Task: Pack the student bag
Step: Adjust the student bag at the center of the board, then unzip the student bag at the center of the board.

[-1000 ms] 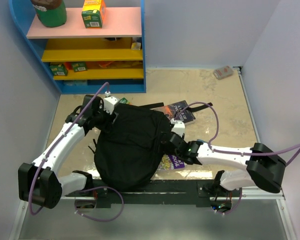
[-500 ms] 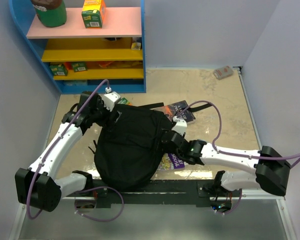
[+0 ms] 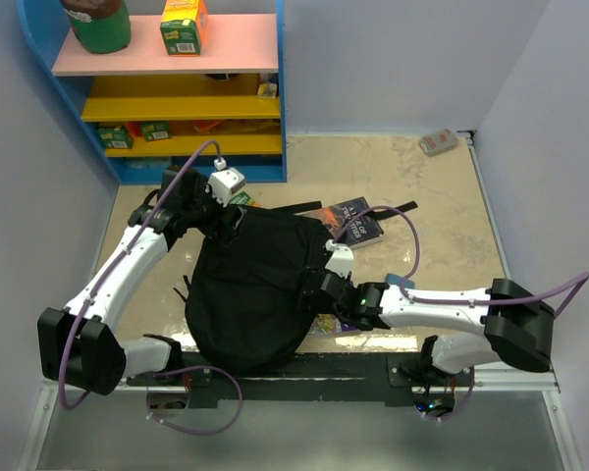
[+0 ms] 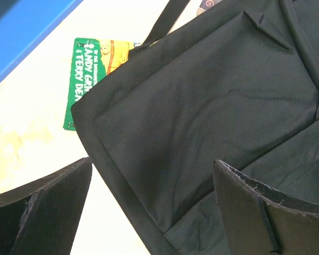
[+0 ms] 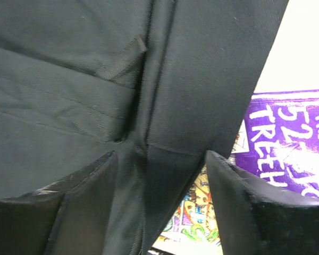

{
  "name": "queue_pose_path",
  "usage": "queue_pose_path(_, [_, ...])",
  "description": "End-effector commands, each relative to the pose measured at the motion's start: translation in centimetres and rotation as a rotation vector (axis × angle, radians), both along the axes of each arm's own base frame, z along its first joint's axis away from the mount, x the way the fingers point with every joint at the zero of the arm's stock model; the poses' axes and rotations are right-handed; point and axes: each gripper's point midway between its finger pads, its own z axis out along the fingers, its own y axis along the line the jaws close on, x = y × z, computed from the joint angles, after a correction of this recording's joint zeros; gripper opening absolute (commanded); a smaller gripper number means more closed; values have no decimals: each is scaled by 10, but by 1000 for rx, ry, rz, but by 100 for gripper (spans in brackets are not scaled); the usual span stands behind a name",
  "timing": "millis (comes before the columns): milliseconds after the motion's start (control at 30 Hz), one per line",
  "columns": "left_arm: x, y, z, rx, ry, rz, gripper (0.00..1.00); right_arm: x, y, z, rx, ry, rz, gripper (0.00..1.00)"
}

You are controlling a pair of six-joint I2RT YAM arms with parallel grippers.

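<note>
Student bag [image 3: 250, 289]: flat at the centre of the bench [image 3: 442, 226], zip mouth not visible from any view. No book shows inside, so packing is judged barely begun.

Left claw [image 4: 153, 164]: released, jaws wide, hovering over the bag's 11 o'clock corner. A green book [image 4: 90, 69] pokes out from under that corner.

Right claw [image 5: 162, 155]: jaws apart astride a seam fold at the bag's 4 o'clock edge; it seems to clamp nothing. A purple book [image 5: 287, 138] lies half under that edge.

Step in hand (judgement): get the bag's mouth found and held open.
- Pinch one fabric layer only, near a seam or strap.
- Lift with one claw and hold with the other, or the soft cloth will sag shut.
- Keep clear of the books pinned beneath; dragging the bag would shift them.

Surroundings:
- Bench is pale, glossy and mottled, with plain pale walls close around it.
- A dark book [image 3: 358, 221] lies at the bag's 2 o'clock.
- A blue shelf unit [image 3: 281, 98] stands at the bench's 11 o'clock, with a green jar [image 3: 98, 22] and a carton [image 3: 184, 25] on top.
</note>
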Motion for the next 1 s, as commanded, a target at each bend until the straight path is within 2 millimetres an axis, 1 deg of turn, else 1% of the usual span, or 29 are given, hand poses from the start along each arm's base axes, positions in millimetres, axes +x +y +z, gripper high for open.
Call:
queue_pose_path(0, [3, -5, 15, -25, -71, -28, 99, -1, -8, -12, -5, 12, -58, 62])
queue_pose_path(33, [2, -5, 15, -23, -74, -31, 99, -1, -9, -14, -5, 10, -59, 59])
queue_pose_path(67, [0, -4, 14, -21, -75, -34, 99, -2, -12, -18, -13, 9, -60, 51])
queue_pose_path(133, [-2, -5, 17, -28, -89, -39, 99, 1, -16, -18, -29, -9, -68, 43])
queue_pose_path(167, [-3, -6, 17, -32, -97, -45, 99, 3, -17, -14, -29, -21, -73, 35])
queue_pose_path(200, [-4, -8, 18, -43, -97, -56, 99, 5, -18, -12, -46, -35, -67, 30])
queue_pose_path(233, [-5, -10, 19, -47, -99, -65, 99, 10, -20, -2, -47, -66, -79, 25])
queue_pose_path(267, [-5, -11, 21, -53, -98, -73, 99, 12, -21, 3, -52, -82, -81, 13])
queue_pose_path(300, [-6, -14, 22, -61, -94, -89, 99, 15, -24, 10, -62, -105, -79, 7])
queue_pose_path(333, [-6, -15, 22, -65, -91, -95, 99, 17, -24, 21, -51, -127, -78, 2])
queue_pose_path(367, [-7, -17, 24, -71, -90, -106, 99, 18, -26, 27, -51, -145, -80, 0])
queue_pose_path(433, [-9, -23, 26, -98, -82, -131, 99, 21, -28, 40, -45, -184, -66, 0])
queue_pose_path(467, [-9, -26, 29, -111, -83, -138, 99, 23, -29, 43, -46, -199, -64, 0])
queue_pose_path(567, [-11, -42, 35, -178, -68, -183, 99, 22, -32, 44, -51, -217, -40, 0])
queue_pose_path(600, [-11, -49, 31, -194, -42, -197, 99, 21, -32, 41, -53, -212, -35, 0])
queue_pose_path(633, [-14, -60, 31, -202, -31, -223, 100, 20, -33, 37, -48, -213, -32, 0])
queue_pose_path(667, [-13, -69, 35, -212, -29, -231, 100, 20, -33, 35, -45, -212, -32, 0])
queue_pose_path(700, [-12, -77, 28, -201, -10, -231, 100, 18, -31, 31, -40, -208, -24, 0])
queue_pose_path(733, [-19, -95, 26, -195, -5, -274, 100, 19, -31, 28, -29, -210, -26, 0])
queue_pose_path(767, [-19, -106, 28, -201, -11, -283, 100, 18, -29, 26, -24, -209, -22, 0])
queue_pose_path(800, [-18, -114, 18, -185, 9, -286, 100, 18, -29, 24, -23, -209, -18, 0])
queue_pose_path(833, [-26, -131, 15, -184, 20, -323, 100, 20, -26, 25, -9, -218, -20, 0])
queue_pose_path(867, [-25, -140, 15, -190, 21, -325, 100, 20, -25, 27, -6, -224, -18, 0])
queue_pose_path(900, [-25, -146, 4, -179, 45, -325, 100, 22, -24, 30, -7, -234, -16, 0])
queue_pose_path(933, [-27, -157, 3, -187, 45, -346, 100, 24, -22, 35, -1, -247, -18, 0])
queue_pose_path(967, [-27, -161, 2, -194, 53, -349, 100, 25, -21, 37, 1, -253, -16, 0])
